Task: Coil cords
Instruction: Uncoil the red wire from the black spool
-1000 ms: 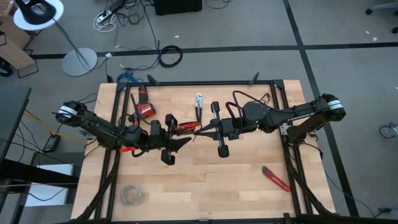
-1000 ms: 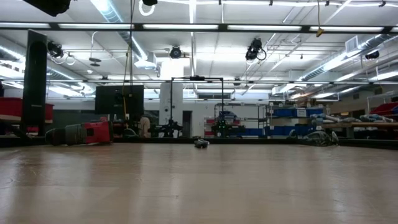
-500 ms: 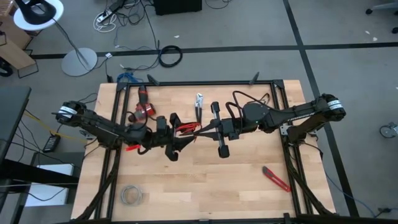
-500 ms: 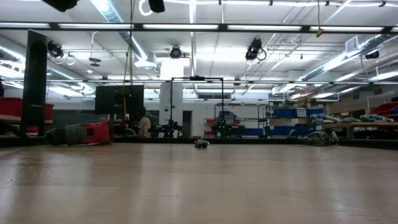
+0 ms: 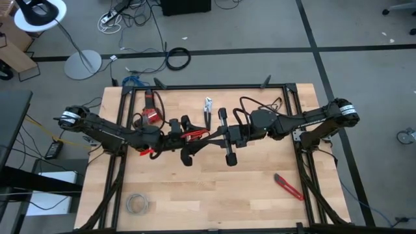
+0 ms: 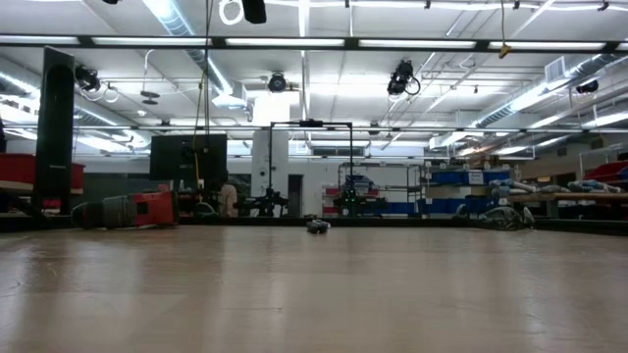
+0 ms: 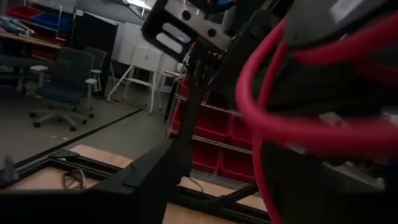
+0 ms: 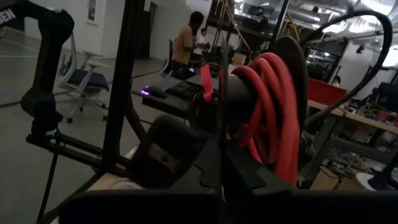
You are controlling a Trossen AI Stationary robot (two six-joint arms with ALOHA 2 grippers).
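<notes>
High view: thin red wire (image 5: 197,134) loops in glossy coils between both grippers above the wood-plank table (image 5: 253,188). Left gripper (image 5: 185,138) gapes wide, loops around one finger. Right gripper (image 5: 211,136) is clamped closed.

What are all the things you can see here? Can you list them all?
red wire: one, bright red, looped mid-table between the two hands
pliers: one, silver and dark, back middle of table
red tool: one, red and black, back left
utility knife: one, red, front right
wire bundle: one, pale grey, front left corner
table: one, light wood
left hand: open, at the wire loops
right hand: shut on the wire's end
</notes>
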